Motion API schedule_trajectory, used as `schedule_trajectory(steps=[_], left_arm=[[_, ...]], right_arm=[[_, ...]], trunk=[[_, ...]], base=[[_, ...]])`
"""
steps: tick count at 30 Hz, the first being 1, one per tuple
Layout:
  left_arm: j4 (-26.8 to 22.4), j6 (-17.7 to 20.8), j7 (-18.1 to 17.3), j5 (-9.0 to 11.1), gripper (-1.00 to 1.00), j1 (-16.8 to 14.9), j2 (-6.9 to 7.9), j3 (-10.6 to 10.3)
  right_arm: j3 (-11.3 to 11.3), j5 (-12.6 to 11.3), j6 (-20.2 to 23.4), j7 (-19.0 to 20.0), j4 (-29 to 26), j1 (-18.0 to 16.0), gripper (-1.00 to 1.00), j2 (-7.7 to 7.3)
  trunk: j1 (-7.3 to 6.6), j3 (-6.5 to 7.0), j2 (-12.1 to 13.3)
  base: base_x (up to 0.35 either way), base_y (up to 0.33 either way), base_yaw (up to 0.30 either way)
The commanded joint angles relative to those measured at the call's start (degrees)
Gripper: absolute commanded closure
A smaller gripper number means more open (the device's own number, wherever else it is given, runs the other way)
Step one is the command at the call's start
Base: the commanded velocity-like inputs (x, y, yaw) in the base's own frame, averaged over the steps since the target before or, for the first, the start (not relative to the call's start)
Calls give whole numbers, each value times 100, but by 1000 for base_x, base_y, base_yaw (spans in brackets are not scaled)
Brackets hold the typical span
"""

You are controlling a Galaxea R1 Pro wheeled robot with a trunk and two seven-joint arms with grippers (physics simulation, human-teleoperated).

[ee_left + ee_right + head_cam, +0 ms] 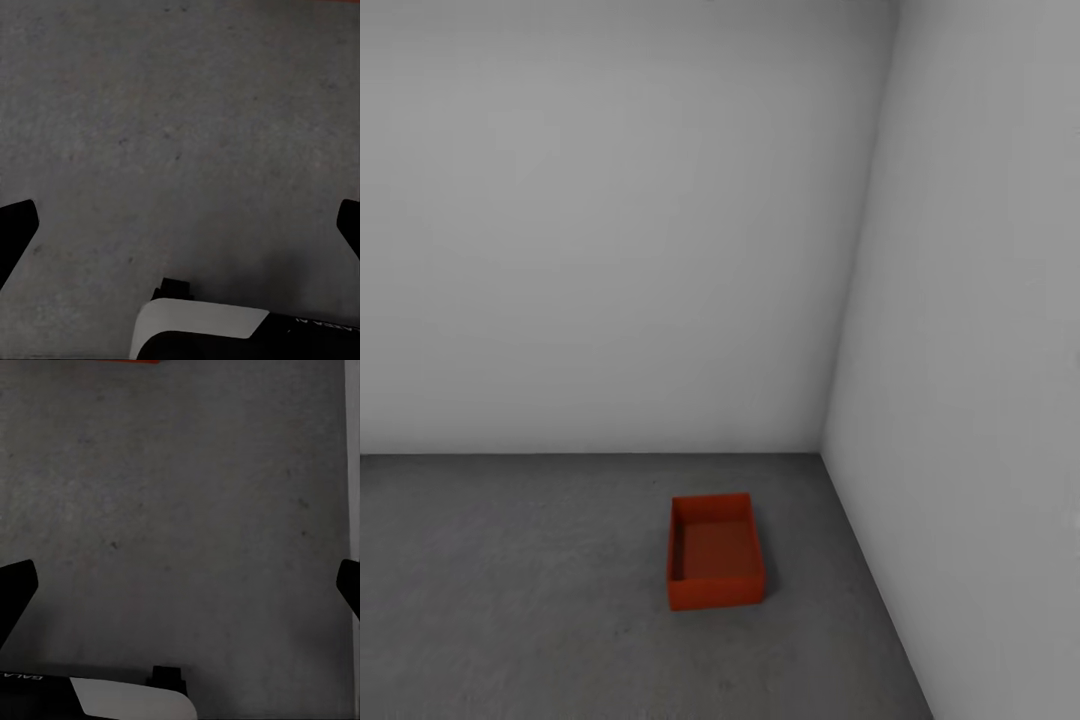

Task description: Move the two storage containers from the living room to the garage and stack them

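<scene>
One red-orange rectangular open bin (pixel 715 552) sits on the dark grey concrete floor (pixel 510 600) nr the right wall corner, long axis running away from the robot. Left gripper (pixel 180 225) & right gripper (pixel 180 585) fingers both spread wide, empty, over bare floor; an orange sliver in the right wrist view suggests the right arm is nearer.

Head camera faces a garage corner from well back; both wrist cameras look down on the same concrete floor (pixel 510 600) below each end effector.

Open floor (pixel 510 600) left of container (pixel 715 565); right wall (pixel 960 400) near, back wall (pixel 610 250) behind.
</scene>
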Motion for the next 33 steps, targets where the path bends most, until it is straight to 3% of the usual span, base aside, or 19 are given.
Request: schedule_trajectory(steps=[1, 13, 24, 33], left_arm=[[22, -37, 16, -9, -100, -10, 0, 14], [22, -37, 16, -8, -100, -10, 1, 14], [22, -37, 23, -8, -100, -10, 1, 14], [22, -37, 17, -5, -100, -10, -3, 14]], right_arm=[[18, 22, -18, -8, 10, -5, -100, -2], [19, 22, -18, -8, 8, -5, -100, -2], [20, 25, -18, -8, 9, -5, -100, -1], [20, 26, -18, -8, 8, -5, -100, -2]], trunk=[[-3, -8, -7], [-3, -3, -7], [-3, 90, -7], [-3, 123, -7]], base=[[-332, 0, 0], [-335, 0, 0], [-325, 0, 0], [-57, 0, 0]])
